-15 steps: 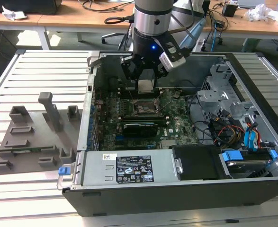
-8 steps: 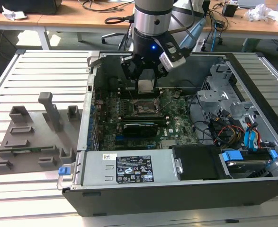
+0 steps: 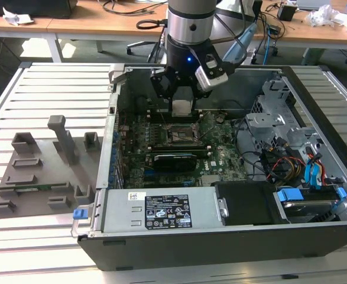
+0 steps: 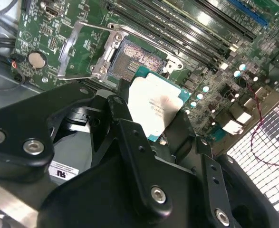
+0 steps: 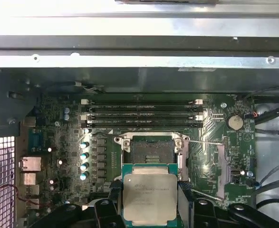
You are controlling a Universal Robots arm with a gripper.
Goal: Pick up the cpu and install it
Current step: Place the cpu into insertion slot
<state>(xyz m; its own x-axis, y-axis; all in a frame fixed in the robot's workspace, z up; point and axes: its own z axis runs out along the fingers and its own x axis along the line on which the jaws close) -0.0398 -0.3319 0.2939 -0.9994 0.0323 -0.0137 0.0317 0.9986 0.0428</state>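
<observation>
1. First wrist view: the cpu (image 5: pixel 149 198), a thin square with a pale brushed-metal lid and a green edge, is gripped on two opposite sides by the black jaws, which are closed only to the chip's width.
2. In the exterior view the cpu (image 3: pixel 181 107) is held in the upper middle of the frame, above the motherboard (image 3: pixel 220 155) and not yet seated.
3. The socket (image 5: pixel 152 149) is seen just beside the chip, its dark recess exposed inside a bright steel frame.
4. The step in hand is judged to be bringing the chip over the socket. It is best done with the chip level and squared to the recess, without sideways sliding, as the contacts look delicate.
5. Long black memory slots (image 5: pixel 144 114) and a shiny round coin cell (image 5: pixel 235 122) are set on the green board, inside a grey sheet-metal case (image 3: pixel 232 245) on a slatted desk (image 3: pixel 43 83).
</observation>
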